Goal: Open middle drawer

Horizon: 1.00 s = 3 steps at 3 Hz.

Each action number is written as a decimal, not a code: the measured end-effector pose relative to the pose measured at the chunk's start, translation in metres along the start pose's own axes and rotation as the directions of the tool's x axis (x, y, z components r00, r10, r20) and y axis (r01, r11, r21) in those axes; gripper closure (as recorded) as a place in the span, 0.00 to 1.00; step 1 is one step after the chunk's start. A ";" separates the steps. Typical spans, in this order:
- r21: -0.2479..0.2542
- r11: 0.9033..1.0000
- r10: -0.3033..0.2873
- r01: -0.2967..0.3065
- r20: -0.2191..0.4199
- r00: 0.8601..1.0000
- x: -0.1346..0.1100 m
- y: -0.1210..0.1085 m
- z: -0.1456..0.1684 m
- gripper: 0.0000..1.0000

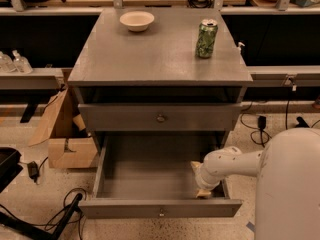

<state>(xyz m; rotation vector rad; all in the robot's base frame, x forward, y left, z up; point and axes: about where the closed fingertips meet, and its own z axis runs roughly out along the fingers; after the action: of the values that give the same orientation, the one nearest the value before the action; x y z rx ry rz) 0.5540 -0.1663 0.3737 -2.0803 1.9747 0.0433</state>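
Note:
The middle drawer (150,171) of the grey cabinet is pulled far out, showing a plain grey inside. Its flat front (125,208) carries a small round knob (161,213). Above it the taller-fronted top drawer (120,117), with a bigger knob (160,118), is closed. The lowest drawer is hidden beneath the open one. My white arm (230,164) reaches from the right into the open drawer. My gripper (202,189) is low inside its front right corner, just behind the drawer front.
On the cabinet top (150,59) stand a white bowl (137,20) at the back left and a green can (206,38) at the right. A cardboard box (62,134) sits on the floor to the left, with cables (60,211) near the drawer's left corner. My white body (290,189) fills the lower right.

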 end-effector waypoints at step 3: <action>-0.003 1.000 0.000 0.000 0.001 1.000 0.000 0.001 0.001 0.39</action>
<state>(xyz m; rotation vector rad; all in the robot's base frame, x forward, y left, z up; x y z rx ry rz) 0.5529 -0.1657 0.3724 -2.0822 1.9750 0.0468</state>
